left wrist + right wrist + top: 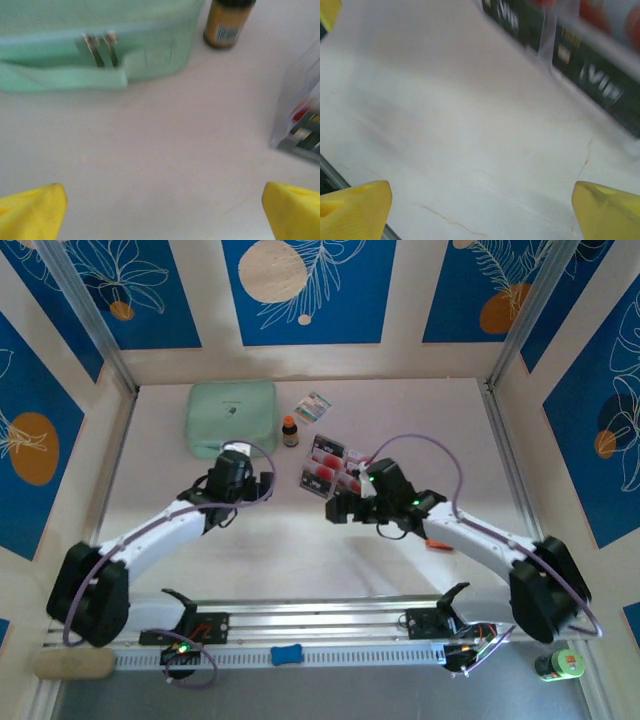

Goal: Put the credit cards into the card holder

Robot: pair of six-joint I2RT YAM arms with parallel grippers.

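Note:
The credit cards point(325, 466) lie side by side at mid-table, pale and see-through with red spots and dark end bands. My right gripper point(341, 497) hovers just in front of them, open. In the right wrist view its yellow fingertips point(367, 202) stand wide apart over bare table and the cards' dark bands point(590, 65) lie ahead at the upper right. My left gripper point(248, 472) is open to the left of the cards, which show at the right edge point(300, 125). An orange bit of the card holder point(437, 543) peeks out beside my right forearm.
A mint-green zip pouch point(232, 415) point(100, 40) lies at the back left, close ahead of my left gripper. A small brown bottle point(290, 430) point(227, 22) and a patterned packet point(315, 407) stand behind the cards. Enclosure walls ring the table.

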